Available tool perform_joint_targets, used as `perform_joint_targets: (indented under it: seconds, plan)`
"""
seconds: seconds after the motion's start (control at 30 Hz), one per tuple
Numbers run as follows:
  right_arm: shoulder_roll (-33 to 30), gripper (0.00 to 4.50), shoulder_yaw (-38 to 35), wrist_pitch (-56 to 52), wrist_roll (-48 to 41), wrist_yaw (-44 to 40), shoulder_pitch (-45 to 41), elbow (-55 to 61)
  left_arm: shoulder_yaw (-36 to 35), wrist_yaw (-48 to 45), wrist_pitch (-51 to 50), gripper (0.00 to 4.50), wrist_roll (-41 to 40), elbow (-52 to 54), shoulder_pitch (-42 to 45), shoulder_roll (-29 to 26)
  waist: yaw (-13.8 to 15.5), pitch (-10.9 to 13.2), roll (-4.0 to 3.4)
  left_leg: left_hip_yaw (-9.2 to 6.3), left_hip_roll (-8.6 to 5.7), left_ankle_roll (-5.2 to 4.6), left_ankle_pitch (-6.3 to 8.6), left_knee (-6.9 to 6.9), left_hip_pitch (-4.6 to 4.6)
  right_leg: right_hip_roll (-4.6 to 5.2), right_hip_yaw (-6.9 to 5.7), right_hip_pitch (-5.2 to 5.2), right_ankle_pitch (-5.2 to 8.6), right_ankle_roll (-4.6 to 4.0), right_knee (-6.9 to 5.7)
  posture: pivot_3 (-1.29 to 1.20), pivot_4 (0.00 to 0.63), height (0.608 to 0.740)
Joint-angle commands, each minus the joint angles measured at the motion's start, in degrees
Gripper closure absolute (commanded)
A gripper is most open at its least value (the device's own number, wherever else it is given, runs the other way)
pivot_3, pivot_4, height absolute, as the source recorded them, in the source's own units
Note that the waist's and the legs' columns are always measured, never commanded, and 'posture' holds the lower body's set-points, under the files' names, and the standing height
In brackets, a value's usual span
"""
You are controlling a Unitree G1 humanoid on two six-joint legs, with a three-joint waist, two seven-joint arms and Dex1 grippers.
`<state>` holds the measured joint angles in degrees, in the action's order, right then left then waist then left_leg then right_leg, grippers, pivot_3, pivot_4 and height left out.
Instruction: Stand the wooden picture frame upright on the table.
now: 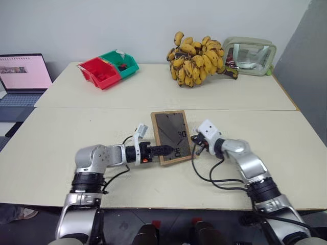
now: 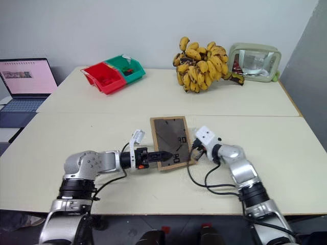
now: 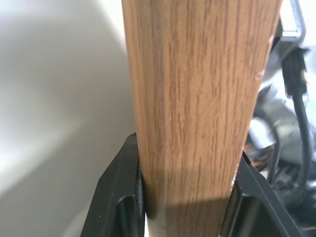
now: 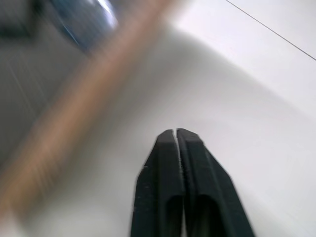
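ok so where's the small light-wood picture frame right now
In the head views the small light-wood picture frame is on the near slab of the cream table, dark back showing, gripped by the left gripper.

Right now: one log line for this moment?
left gripper: shut on picture frame | right gripper: shut, beside frame | frame: back showing, over table

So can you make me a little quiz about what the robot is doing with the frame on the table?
1. True or false: the left gripper has its jaws shut on the frame.
2. Which side of the frame faces up? A) the colourful picture B) the dark back
3. What fruit lies at the far side of the table?

Key: 1 true, black fingers press either side of the wooden edge. 2 B. 3 bananas.
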<state>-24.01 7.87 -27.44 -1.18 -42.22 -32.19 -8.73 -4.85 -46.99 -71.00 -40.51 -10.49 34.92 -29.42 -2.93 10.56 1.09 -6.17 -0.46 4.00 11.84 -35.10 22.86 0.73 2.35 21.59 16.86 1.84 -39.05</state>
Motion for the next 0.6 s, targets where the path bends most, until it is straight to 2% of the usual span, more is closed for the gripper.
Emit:
perform_joint_targets:
  seconds: [0.03,0.2,0.33,0.5,0.53,0.6]
  plan:
    - [-3.13,3.20,-4.46,-4.80,-8.30,-7.53,-4.87,5.86,0.33,-4.60,3.27,3.20,-0.14,3.26,2.24,-4.07,-0.36,0.01,-0.01,0.05,0.02,0.00,0.00,0.06,0.01,0.00,0.04,0.07,0.00,0.00,0.00,0.00,0.150,0.740]
    - [-3.43,2.15,-8.08,-14.45,-19.96,-13.90,-12.14,9.26,0.18,-6.62,5.35,3.20,0.78,1.52,3.51,-6.79,-0.47,0.07,0.00,0.05,0.06,0.00,0.00,0.16,0.11,-0.01,0.03,0.24,0.00,-0.03,-0.02,0.00,0.150,0.740]
    - [-0.05,1.38,-7.76,-18.50,-25.01,-13.71,-17.51,9.72,1.76,-8.25,6.59,3.20,1.72,2.29,3.41,-7.98,-0.38,0.08,-0.01,0.05,0.09,-0.01,0.01,0.20,0.15,0.01,0.03,0.28,0.02,-0.05,0.02,0.00,0.150,0.740]
    - [4.62,0.23,-5.20,-17.50,-25.66,-12.54,-20.79,7.81,3.10,-9.83,7.28,3.20,2.28,2.87,3.79,-8.66,-0.31,0.08,0.00,0.05,0.06,-0.01,0.01,0.18,0.34,0.03,0.03,0.45,0.02,-0.06,0.01,0.00,0.150,0.740]
    - [5.54,0.07,-4.47,-16.90,-25.43,-12.36,-21.05,7.44,3.20,-10.00,7.35,3.20,2.32,2.97,3.95,-8.74,-0.28,0.08,0.00,0.05,0.05,-0.01,0.00,0.17,0.39,0.06,0.02,0.50,0.02,-0.06,0.01,0.00,0.150,0.740]
    - [7.34,0.03,-2.76,-15.85,-24.59,-11.78,-21.47,6.44,3.17,-10.26,7.22,3.20,2.23,3.19,4.24,-9.02,-0.28,0.09,-0.01,0.04,0.05,-0.01,0.00,0.14,0.53,0.07,0.01,0.64,0.02,-0.06,0.00,0.00,0.150,0.740]
